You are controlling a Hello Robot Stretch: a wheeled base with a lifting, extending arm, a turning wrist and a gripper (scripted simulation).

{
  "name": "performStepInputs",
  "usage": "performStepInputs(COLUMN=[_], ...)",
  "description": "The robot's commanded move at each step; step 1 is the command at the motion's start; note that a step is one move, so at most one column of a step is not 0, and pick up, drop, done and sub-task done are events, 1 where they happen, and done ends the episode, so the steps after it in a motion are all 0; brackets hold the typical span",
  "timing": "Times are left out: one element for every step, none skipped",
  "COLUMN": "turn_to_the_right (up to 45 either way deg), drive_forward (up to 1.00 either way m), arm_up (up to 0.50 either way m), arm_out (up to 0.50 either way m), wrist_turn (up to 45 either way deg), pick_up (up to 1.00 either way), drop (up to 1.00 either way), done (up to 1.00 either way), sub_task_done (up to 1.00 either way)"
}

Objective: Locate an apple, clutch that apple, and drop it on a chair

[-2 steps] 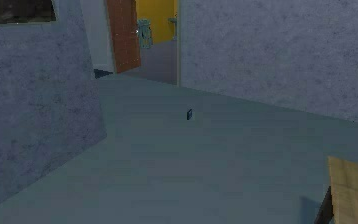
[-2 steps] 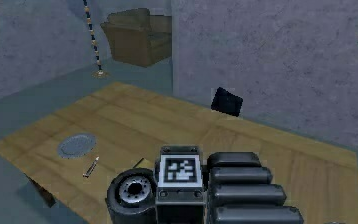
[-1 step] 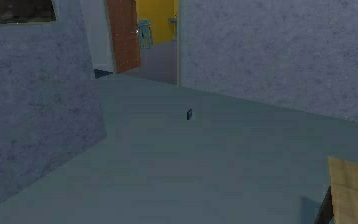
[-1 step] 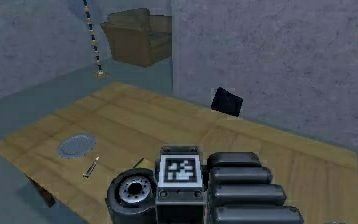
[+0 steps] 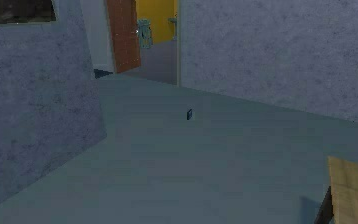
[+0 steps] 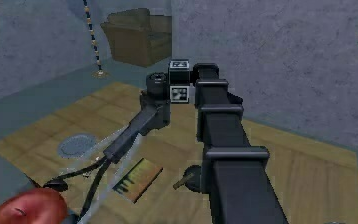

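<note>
Gripper (image 6: 92,192) reached down-left over the wooden tabletop (image 6: 42,135), its far end near a red round thing (image 6: 32,208) at the arm side view's bottom-left corner. Shape and colour fit the apple. Couldn't tell whether the fingers were apart, together or on anything. Couldn't tell either whether the gripper touched the apple or held anything, since the tabletop sat right behind it.

On the same top were a grey disc (image 6: 77,145), a yellowish flat card (image 6: 137,178) and a small dark item (image 6: 187,180). Farther out, an armchair (image 6: 137,35) stood on the floor.

Forward view had blue-grey floor (image 5: 187,160) with a small dark object (image 5: 190,115) on it. An orange-brown door (image 5: 122,35) stood ajar onto a yellow room (image 5: 157,20), and a wooden corner (image 5: 352,185) sat at lower right.

Judgement: locate looked done and the grasp was unconfirmed. Finding a chair, the carry and the drop were all left.
</note>
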Motion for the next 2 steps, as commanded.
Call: performStepInputs(turn_to_the_right=[0.0,0.0], drive_forward=[0.0,0.0], arm_up=[0.0,-0.46], arm_out=[0.0,0.0], wrist_turn=[39.0,0.0], pick_up=[0.0,0.0], drop=[0.0,0.0], done=[0.0,0.0], sub_task_done=[0.0,0.0])
